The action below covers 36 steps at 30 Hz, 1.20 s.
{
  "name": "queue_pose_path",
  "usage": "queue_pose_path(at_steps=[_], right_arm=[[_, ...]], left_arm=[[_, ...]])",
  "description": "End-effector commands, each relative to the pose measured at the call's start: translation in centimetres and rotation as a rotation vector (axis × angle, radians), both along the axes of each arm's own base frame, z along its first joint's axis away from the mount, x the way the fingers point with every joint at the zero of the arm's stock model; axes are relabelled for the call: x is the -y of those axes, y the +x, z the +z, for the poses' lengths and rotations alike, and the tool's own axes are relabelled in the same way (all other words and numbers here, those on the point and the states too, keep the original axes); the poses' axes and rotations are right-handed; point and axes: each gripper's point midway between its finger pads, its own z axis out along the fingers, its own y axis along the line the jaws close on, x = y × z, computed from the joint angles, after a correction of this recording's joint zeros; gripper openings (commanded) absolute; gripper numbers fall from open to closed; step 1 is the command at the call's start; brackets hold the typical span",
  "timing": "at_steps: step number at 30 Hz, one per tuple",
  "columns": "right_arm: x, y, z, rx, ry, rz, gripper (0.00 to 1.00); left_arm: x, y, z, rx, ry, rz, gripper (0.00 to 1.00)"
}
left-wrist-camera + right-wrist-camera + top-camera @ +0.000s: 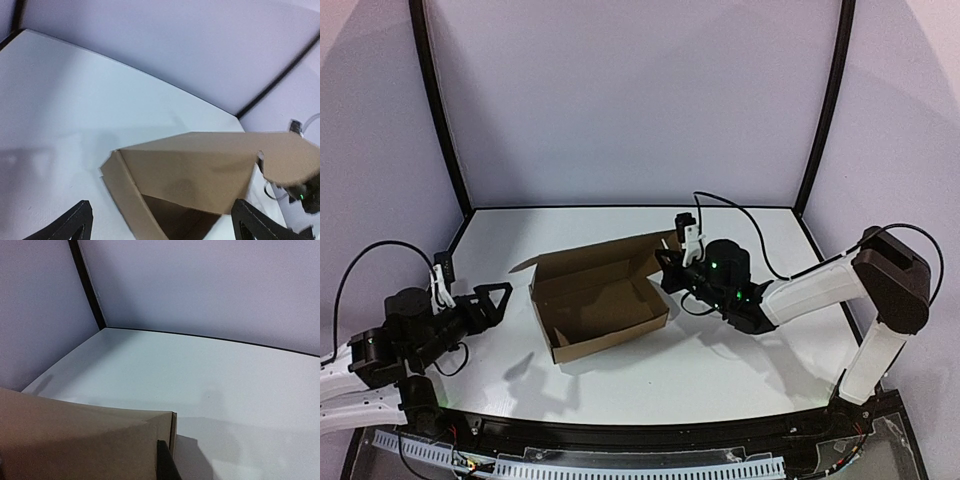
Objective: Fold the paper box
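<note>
Paper box [600,300] of plain brown cardboard sits near the middle of the white table [740,380], between the two arms and turned a little askew, its long side running from left to upper right in the top view. It is already a shallow tray with its top open: four low walls stand up, the floor shows inside, and a taller panel rises along the far long side. A small flap sticks out from the far left corner. The left gripper [500,303] hovers just to the left of the box's short end, apart from it, with its jaws spread as wide as they go and nothing between them. In the left wrist view the two dark fingertips [75,222] frame the lower corners, and the near corner of the box lies ahead of them, untouched. The right gripper [667,268] is at the far right corner of the box, where the tall panel ends, its jaws closed. In the right wrist view one dark finger [165,462] lies against the edge of the cardboard panel, while the other is hidden behind the sheet — so the grip looks pinched on that panel, though the contact itself is partly out of sight.
</note>
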Motion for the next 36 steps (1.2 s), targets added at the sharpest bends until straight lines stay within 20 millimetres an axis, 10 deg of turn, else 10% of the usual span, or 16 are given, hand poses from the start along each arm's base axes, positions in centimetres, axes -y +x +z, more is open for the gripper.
queue_pose_path(at_steps=[1,6,13,23,26,36], right_arm=[[0.2,-2.0,-6.8,-0.102,-0.198,0.076,0.00],[0.5,-2.4,-7.1,-0.049,-0.262,0.104,0.05],[0.5,-2.9,-6.8,-0.016,-0.314,0.143,0.21],[2.5,-6.6,-5.4,-0.078,-0.384,0.250,0.96],[4.1,-7.8,-4.9,-0.106,-0.414,0.257,0.98],[9.2,-9.9,7.5,0.075,-0.178,0.131,0.98]], left_arm=[[-4.1,0.4,2.9,-0.054,-0.096,0.243,0.99],[-1.9,2.1,5.1,-0.099,-0.025,0.266,0.99],[2.5,4.6,2.9,-0.290,0.166,0.262,0.99],[7.4,5.2,-3.6,-0.410,0.123,0.052,0.99],[8.0,5.1,-5.6,-0.464,0.189,0.028,0.99],[7.8,3.5,-11.5,-0.616,0.398,-0.049,0.89]])
